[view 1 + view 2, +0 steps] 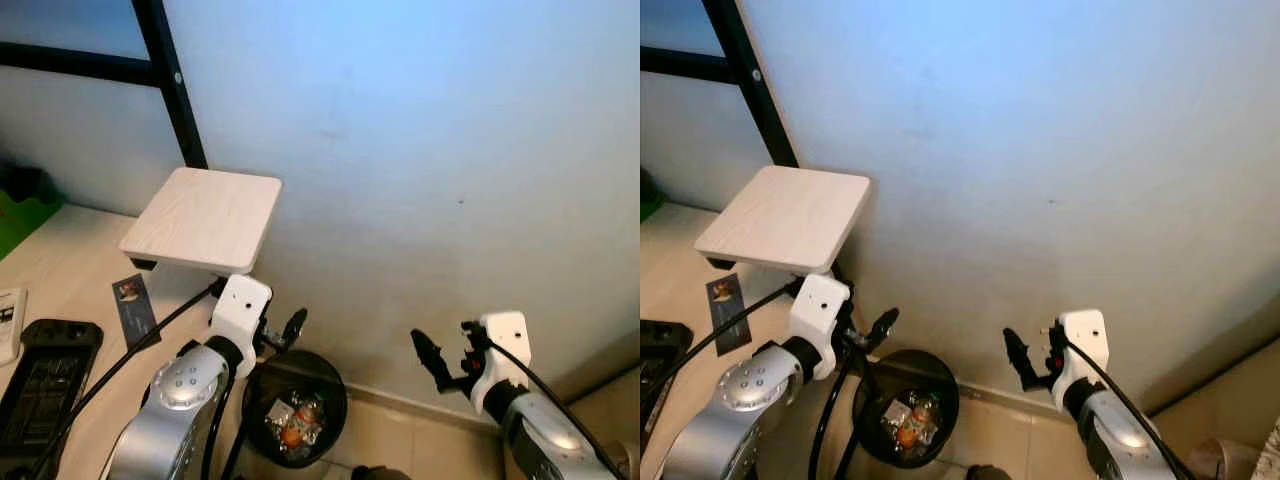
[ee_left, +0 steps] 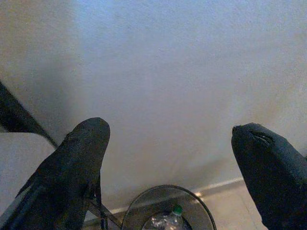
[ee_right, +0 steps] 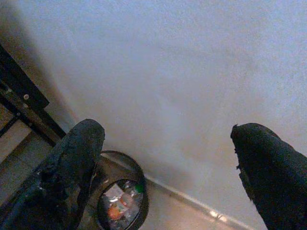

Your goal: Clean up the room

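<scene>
From the head cameras, a round black trash bin (image 1: 295, 408) stands on the tiled floor against the pale wall (image 1: 430, 150), with wrappers and other litter (image 1: 292, 420) inside it. The left gripper (image 1: 285, 330) hangs high above the bin, and its arm's black cable (image 1: 130, 355) trails back across the desk. A light wooden square stand (image 1: 205, 218) sits on the desk (image 1: 60, 270) just behind that gripper, below a black frame bar (image 1: 170, 80). A dark card (image 1: 133, 308) and a black handheld device (image 1: 40, 375) lie on the desk further to the robot's left. The right gripper (image 1: 1025, 365) hovers well to the right of the bin, above the skirting board.

In the left wrist view, the two black fingers (image 2: 79, 167) are spread wide, nothing between them; the bin's rim (image 2: 144, 203) and a green-capped bottle (image 2: 176, 211) show beyond.

In the right wrist view, the fingers (image 3: 74, 163) are likewise parted and empty, with the bin off to one side by the wall.
</scene>
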Robot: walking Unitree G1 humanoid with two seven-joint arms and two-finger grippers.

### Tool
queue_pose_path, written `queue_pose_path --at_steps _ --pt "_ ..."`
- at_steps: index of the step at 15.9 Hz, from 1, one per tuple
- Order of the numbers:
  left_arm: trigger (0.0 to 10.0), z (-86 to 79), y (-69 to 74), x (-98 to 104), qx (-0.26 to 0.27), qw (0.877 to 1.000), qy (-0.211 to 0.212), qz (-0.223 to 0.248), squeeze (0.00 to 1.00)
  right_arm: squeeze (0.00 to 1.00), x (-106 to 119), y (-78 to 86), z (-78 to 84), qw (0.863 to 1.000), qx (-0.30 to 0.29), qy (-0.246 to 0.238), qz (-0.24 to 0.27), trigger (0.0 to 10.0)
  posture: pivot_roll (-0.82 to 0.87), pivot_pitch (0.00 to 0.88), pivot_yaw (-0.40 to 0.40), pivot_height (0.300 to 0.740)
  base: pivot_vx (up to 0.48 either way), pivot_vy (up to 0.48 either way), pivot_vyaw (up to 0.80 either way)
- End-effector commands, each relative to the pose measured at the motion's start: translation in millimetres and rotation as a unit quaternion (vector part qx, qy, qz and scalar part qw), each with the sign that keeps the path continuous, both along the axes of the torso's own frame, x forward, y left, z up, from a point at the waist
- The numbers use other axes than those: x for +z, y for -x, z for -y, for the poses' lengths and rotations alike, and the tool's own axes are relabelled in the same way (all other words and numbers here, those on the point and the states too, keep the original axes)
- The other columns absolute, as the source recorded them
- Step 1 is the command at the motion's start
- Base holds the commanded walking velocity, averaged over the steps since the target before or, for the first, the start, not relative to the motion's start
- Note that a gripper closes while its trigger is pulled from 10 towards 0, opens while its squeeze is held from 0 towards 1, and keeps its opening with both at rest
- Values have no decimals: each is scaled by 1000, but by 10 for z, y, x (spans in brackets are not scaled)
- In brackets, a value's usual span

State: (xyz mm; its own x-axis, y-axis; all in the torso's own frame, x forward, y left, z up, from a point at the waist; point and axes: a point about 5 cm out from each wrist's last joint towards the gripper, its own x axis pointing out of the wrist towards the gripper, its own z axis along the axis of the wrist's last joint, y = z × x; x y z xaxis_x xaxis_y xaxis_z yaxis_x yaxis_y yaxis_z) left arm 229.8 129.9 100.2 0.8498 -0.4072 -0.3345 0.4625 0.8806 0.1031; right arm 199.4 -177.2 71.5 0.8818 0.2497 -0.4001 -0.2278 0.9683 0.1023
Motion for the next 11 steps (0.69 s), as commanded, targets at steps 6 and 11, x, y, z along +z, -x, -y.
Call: queue_pose_path --at_steps 6,11 --pt "10000 -62 -46 9 13 1000 -17 3 0 0 11 -101 -78 999 13 37 10 10000 -26 0 27 740 -187 0 0" --pt "10000 -33 -85 23 -9 1000 -25 12 0 0 -3 -133 -81 999 15 47 2 10000 -28 0 31 740 0 0 0"
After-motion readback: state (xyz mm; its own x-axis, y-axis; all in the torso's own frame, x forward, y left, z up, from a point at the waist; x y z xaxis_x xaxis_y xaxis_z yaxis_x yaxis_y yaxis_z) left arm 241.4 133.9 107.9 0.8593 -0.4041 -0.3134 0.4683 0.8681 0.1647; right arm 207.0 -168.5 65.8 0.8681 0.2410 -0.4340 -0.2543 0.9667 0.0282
